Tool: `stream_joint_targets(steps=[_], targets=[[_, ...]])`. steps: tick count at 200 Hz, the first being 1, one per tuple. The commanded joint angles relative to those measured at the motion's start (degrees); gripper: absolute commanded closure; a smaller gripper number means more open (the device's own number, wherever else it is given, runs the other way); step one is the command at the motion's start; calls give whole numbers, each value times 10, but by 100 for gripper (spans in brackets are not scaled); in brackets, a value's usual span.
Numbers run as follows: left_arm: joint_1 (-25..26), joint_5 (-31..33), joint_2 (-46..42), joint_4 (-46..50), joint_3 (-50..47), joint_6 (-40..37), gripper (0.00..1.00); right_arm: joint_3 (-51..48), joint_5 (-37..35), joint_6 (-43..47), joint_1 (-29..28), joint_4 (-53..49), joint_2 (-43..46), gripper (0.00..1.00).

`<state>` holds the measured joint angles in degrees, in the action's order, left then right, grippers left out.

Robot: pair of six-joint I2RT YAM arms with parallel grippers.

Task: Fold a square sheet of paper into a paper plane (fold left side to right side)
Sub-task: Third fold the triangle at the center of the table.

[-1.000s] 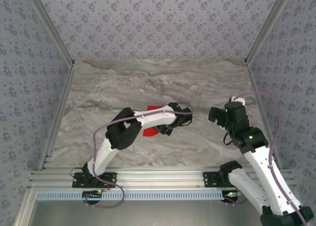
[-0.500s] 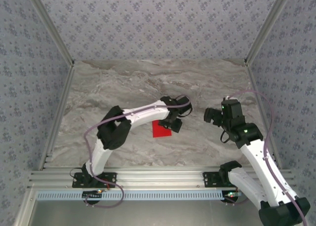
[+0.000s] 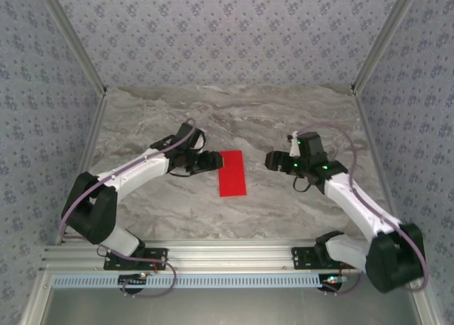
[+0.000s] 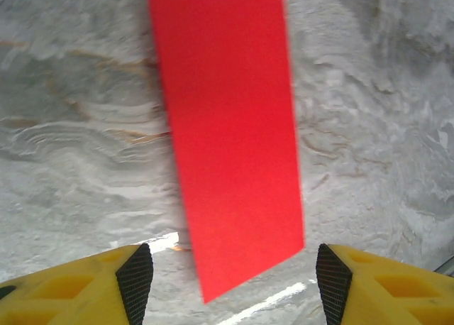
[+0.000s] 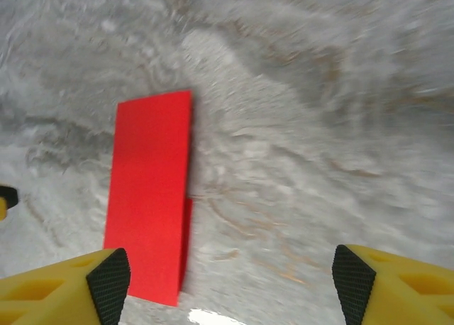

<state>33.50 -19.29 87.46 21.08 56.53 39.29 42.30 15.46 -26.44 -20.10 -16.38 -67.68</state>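
The limp, slippery square sheet of paper point(image 3: 231, 173) is best pinched at an edge; the left end effector point(image 3: 211, 161) and right end effector point(image 3: 272, 160) are seen open, empty.

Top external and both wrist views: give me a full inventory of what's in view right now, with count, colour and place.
sheet of paper: 1, bright red, folded to a narrow rectangle, flat on the table midway between the two hands
table: 1, grey-beige marble pattern, under everything
walls: 3, grey-blue patterned, at the left, far and right sides
frame rail: 1, silver metal, along the near edge
arms: 2, white with black joints, left arm and right arm, reaching in from the near edge
left hand: 1, yellow fingers with black pads, open and empty, just left of the paper
right hand: 1, same colours, open and empty, right of the paper and apart from it
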Motion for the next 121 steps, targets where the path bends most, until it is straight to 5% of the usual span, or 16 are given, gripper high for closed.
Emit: stream_joint_targets(steps=[1,58,121], targets=[[-22,-86,2,-97,-42,30,35,35,76,-31,-35,106,-92,23],[-34,-145,70,-205,-74,74,36,178,127,-58,-67,190,-326,31],[-26,-154,132,-214,-58,81,35,240,127,-56,-69,185,-421,32]])
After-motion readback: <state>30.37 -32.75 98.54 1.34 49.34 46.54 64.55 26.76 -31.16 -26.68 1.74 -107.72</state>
